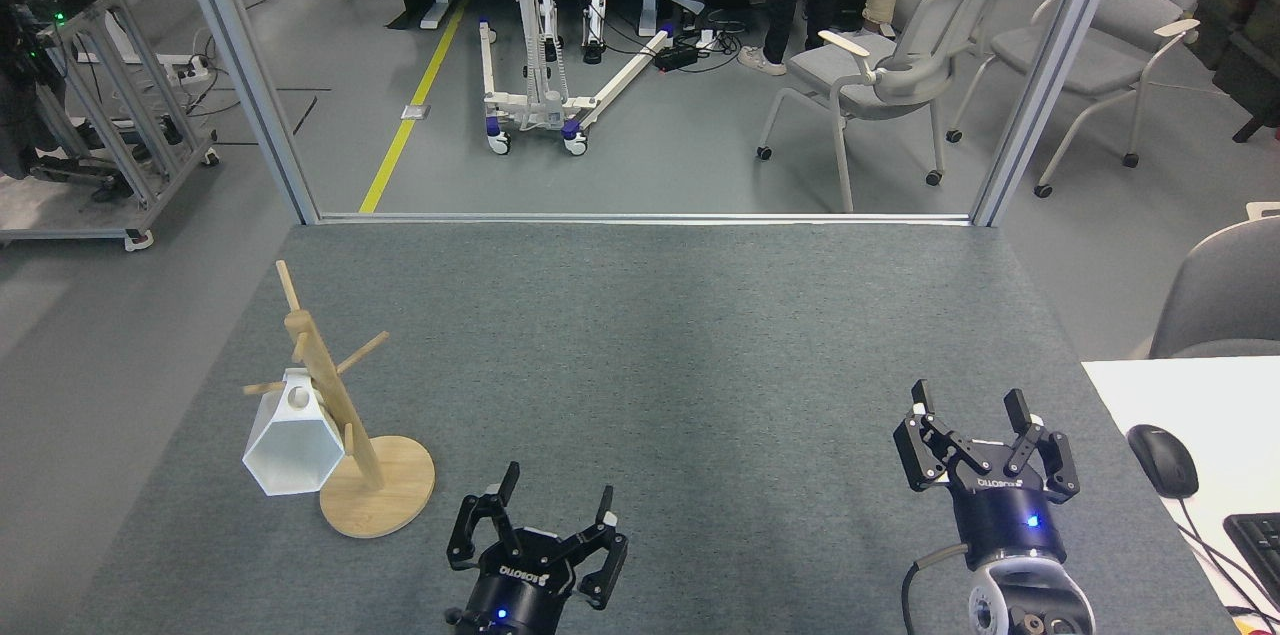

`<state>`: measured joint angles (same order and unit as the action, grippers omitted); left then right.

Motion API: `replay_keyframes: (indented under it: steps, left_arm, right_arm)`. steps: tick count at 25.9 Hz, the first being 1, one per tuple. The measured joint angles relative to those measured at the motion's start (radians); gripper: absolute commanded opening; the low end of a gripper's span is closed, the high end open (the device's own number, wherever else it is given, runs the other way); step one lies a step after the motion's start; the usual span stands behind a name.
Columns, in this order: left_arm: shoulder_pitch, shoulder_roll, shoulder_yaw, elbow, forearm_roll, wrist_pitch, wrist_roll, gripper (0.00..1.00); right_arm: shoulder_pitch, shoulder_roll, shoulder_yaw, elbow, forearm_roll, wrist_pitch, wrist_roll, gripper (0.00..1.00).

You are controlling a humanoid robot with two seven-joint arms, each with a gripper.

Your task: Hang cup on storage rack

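Two end effectors, left and right, sit spread wide and empty above the grey bench; the white cup hangs from a peg of the wooden storage rack near the left one; a mouse lies beside the bench's right edge.

Grey felt table bare at centre. Black mouse and keyboard on white desk, right. Beyond: two grey chairs, wheeled white lift frame, yellow floor line.
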<state>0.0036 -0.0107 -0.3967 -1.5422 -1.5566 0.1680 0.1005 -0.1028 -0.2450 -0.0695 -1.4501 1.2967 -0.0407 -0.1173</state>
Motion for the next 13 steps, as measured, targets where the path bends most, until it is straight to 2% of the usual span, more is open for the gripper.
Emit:
replay_keyframes:
  steps: [8,13]
  left_arm:
    - [-0.051,-0.059,0.0,-0.006,0.003,-0.022,-0.015,0.96]
    - [-0.147,-0.078,-0.002,0.025,0.005,-0.023,-0.063,0.96]
  right_arm:
    - [0.012,0.001,-0.006,-0.002,-0.004,0.036,0.002,0.99]
    - [0.054,0.0,-0.005,-0.001,-0.005,0.038,0.002,0.99]
